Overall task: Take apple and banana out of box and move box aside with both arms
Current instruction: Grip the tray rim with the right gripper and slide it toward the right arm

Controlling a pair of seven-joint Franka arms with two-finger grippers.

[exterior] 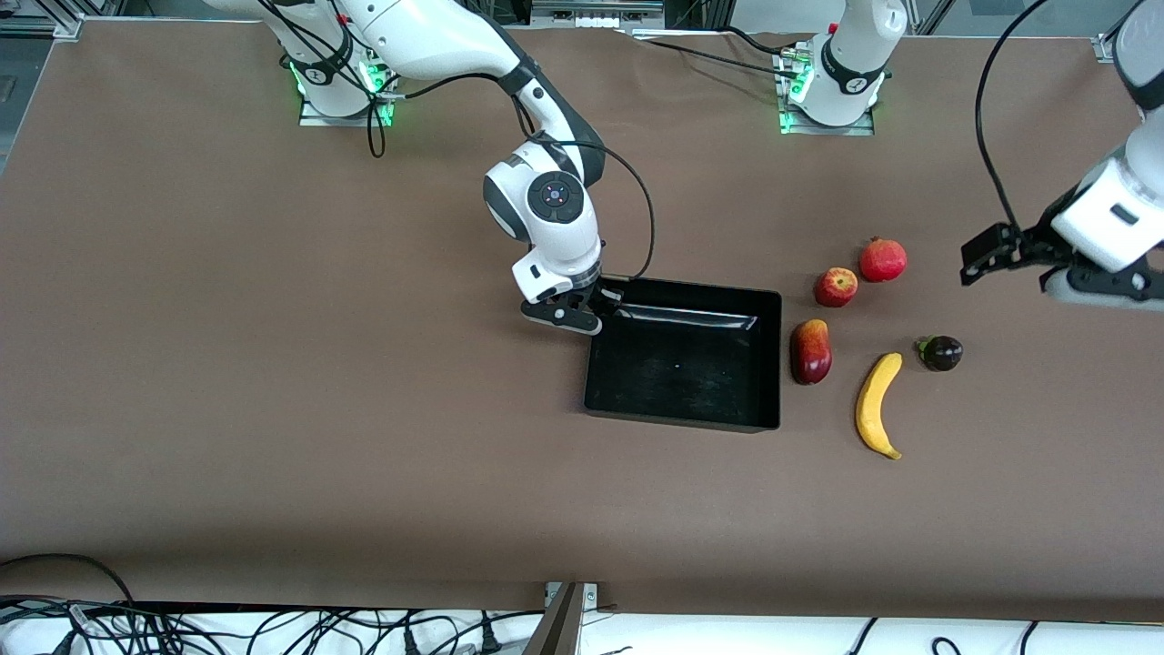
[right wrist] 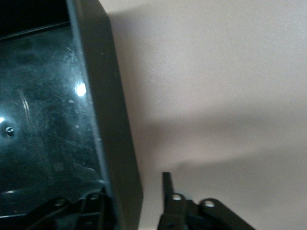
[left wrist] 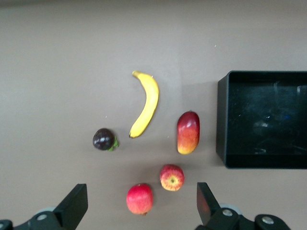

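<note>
Shallow black plastic box [exterior: 684,357] empty mid-desk. Right tool [exterior: 589,309] straddles its corner wall, one finger inside, one outside, clenching on the rim. Left tool [left wrist: 139,203] released, hovering over the fruits, box toward right arm's end.

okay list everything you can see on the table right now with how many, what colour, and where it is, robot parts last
box: one, black, empty, mid-table.
mango: one, red and yellow, right beside the box toward the left arm's end.
apple: one, red with yellow streaks, farther from the front camera than the mango.
pomegranate: one, red, beside the apple, toward the left arm's end.
banana: one, yellow, nearer the front camera than the other fruits.
dark fruit: one, deep purple with a green bit, beside the banana's upper tip.
table: one, brown.
right claw: one, black, straddling the box's wall at the corner toward the right arm's end.
left claw: one, black, open, waiting in the air over the table near the pomegranate.
</note>
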